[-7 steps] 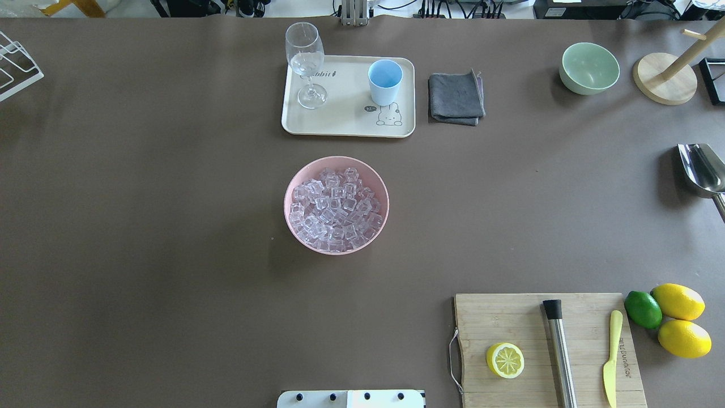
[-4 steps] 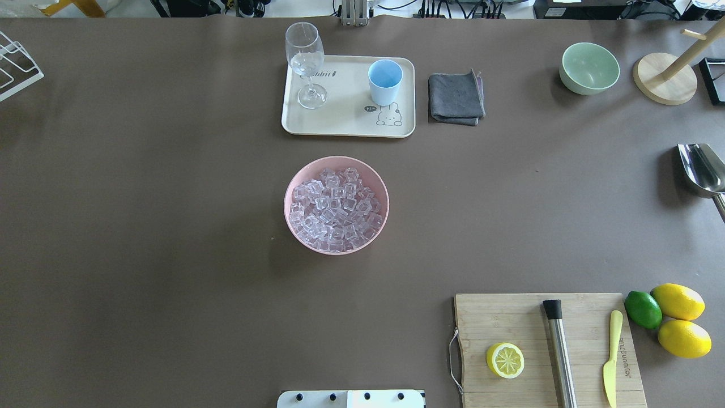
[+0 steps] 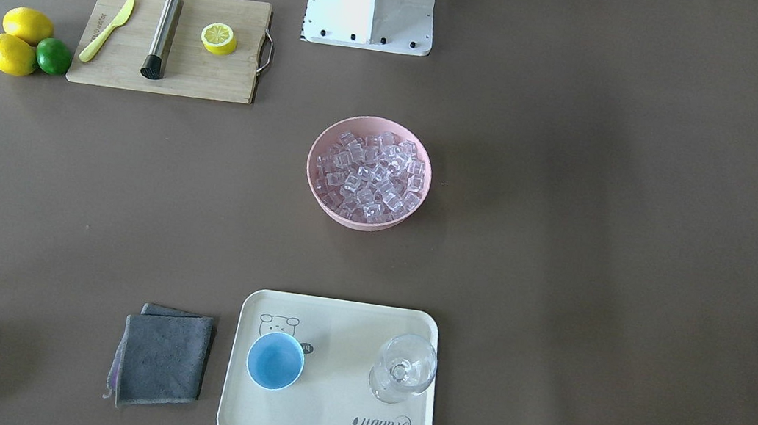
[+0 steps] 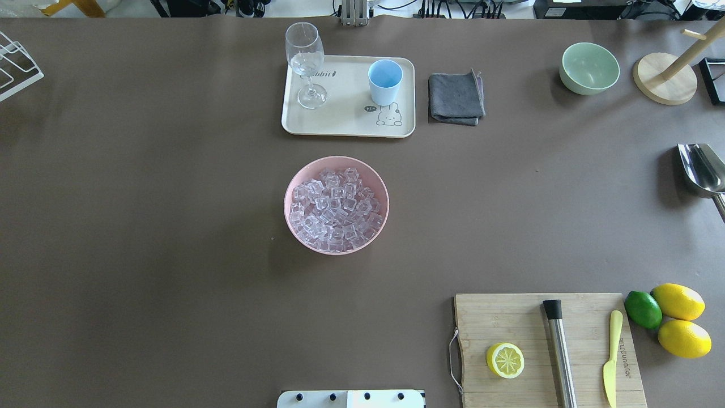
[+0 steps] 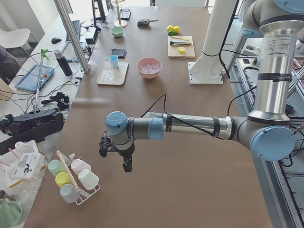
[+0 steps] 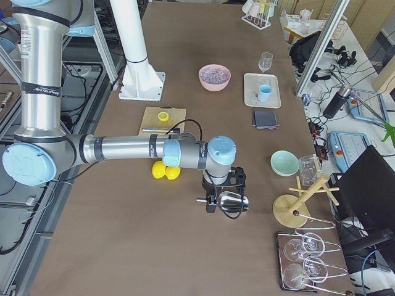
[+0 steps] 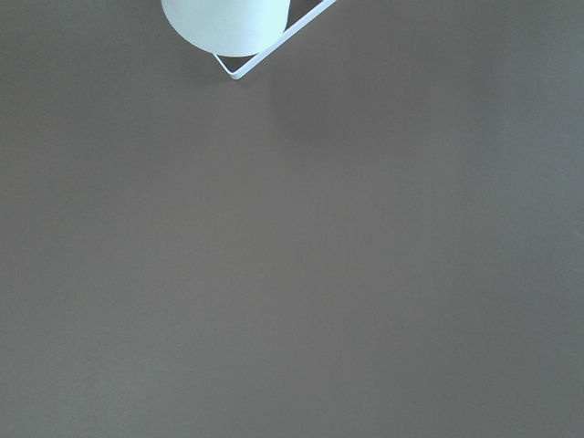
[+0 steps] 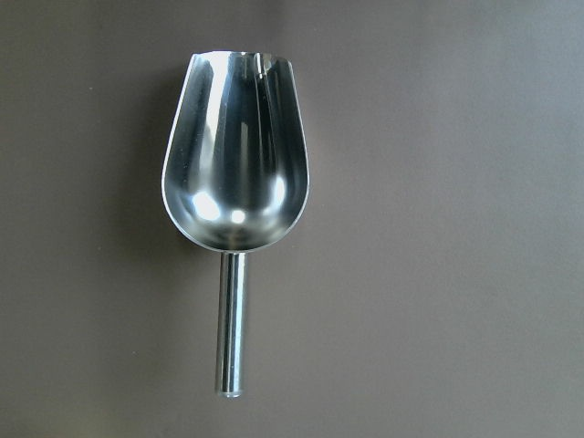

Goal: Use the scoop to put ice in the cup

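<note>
The silver scoop [image 4: 701,169] lies on the table at the far right edge, handle toward the robot; the right wrist view shows it [image 8: 235,182] straight below with no fingers in view. The ice [image 4: 335,208] fills a pink bowl [image 4: 285,207] at the table's middle. The light-blue cup [image 4: 385,81] stands upright on a cream tray [image 4: 345,122]. My right gripper [image 6: 221,200] hovers over the scoop [image 6: 233,203]; it is open. My left gripper [image 5: 116,161] hangs over bare table at the left end; it is open.
A wine glass [image 4: 306,59] stands on the tray beside the cup. A grey cloth [image 4: 456,97], a green bowl [image 4: 589,68] and a wooden stand [image 4: 665,79] lie at the back right. A cutting board [image 4: 510,317] with a steel cylinder [image 4: 561,354] is at the front right. A cup rack [image 5: 71,178] is near the left gripper.
</note>
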